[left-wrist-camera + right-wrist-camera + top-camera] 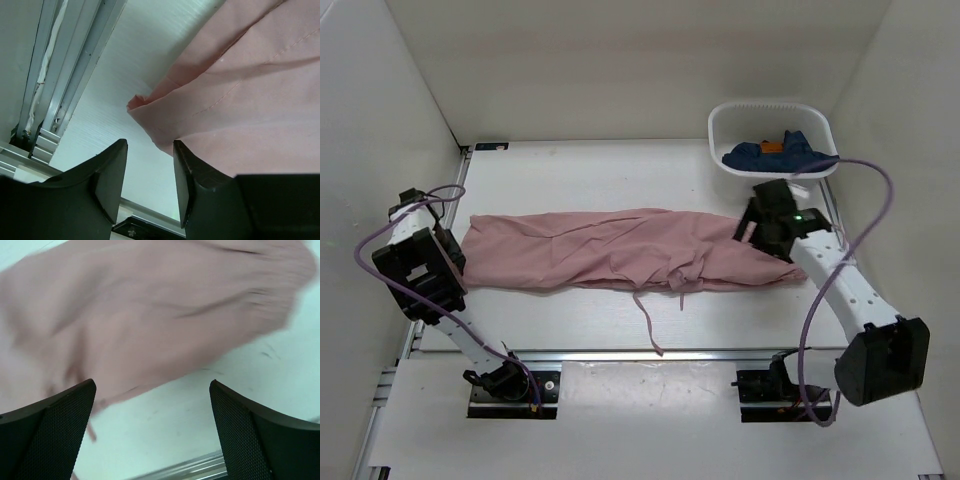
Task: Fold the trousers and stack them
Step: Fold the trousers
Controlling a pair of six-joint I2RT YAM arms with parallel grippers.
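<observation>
The dusty-pink trousers [610, 250] lie flat in a long band across the middle of the table, with thin drawstrings [646, 322] trailing toward the near edge. My left gripper [454, 254] sits at their left end. In the left wrist view the left gripper [150, 149] is open with only table between its fingers, and a folded corner of the trousers [150, 107] lies just beyond the tips. My right gripper [753, 228] hovers over the right end. The right wrist view is blurred: the right gripper [151, 390] is wide open and empty, above the trousers [150, 315].
A white basket [720, 125] at the back right holds a dark blue garment [765, 152] with an orange patch. Aluminium rails [55, 85] run along the table's left edge and near edge [650, 355]. White walls enclose the left, back and right sides.
</observation>
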